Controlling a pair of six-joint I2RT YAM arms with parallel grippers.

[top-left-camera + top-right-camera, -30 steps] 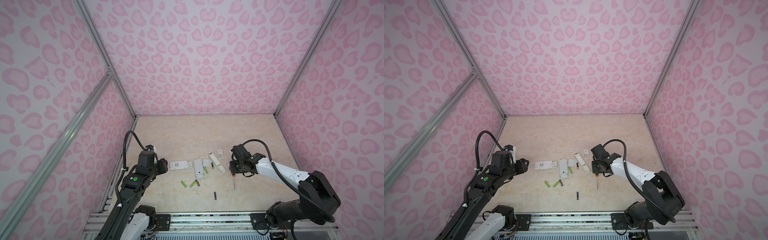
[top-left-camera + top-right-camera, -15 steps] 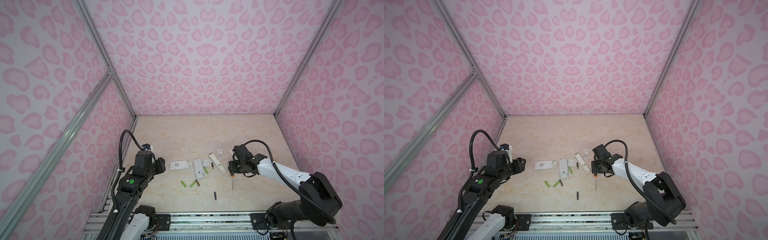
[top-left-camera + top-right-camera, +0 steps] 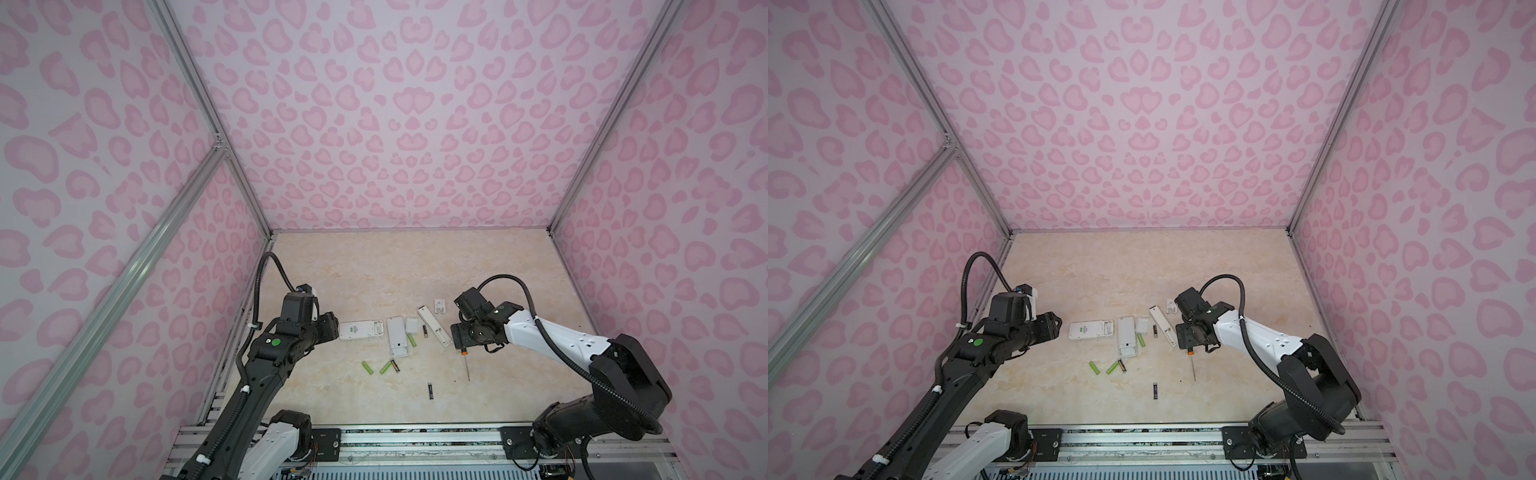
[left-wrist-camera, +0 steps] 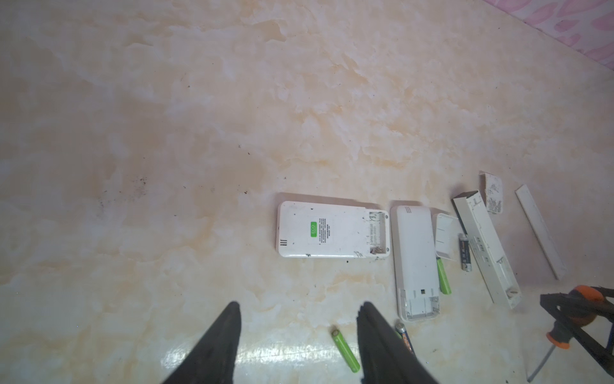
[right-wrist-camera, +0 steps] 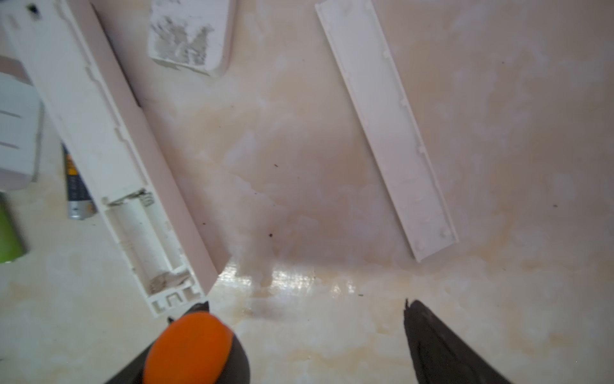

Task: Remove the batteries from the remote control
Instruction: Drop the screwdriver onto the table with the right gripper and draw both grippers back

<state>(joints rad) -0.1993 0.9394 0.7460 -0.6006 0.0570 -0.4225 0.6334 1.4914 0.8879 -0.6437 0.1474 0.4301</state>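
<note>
Three white remotes lie face down on the table: a wide remote [image 3: 360,330], a middle remote [image 3: 398,343] and a slim remote [image 3: 434,332], whose battery bay [image 5: 146,232] stands empty. Loose batteries lie around them: green cells [image 3: 367,367] [image 3: 385,367] [image 3: 411,339] and black cells [image 3: 395,365] [image 3: 424,331] [image 3: 431,390]. My left gripper [image 4: 299,307] hovers open left of the wide remote, holding nothing. My right gripper [image 5: 305,304] is wide open beside the slim remote, with the orange handle of the screwdriver [image 5: 189,345] resting against one finger.
The screwdriver shaft [image 3: 467,368] points toward the front edge. Loose white covers lie nearby: a long strip [image 5: 385,126], a small scuffed cover [image 5: 189,33] and another cover [image 3: 411,325] by the middle remote. Pink patterned walls enclose the table on three sides.
My right gripper's jaws have spread wide and no longer clamp the screwdriver handle. The left arm has shifted only slightly.
</note>
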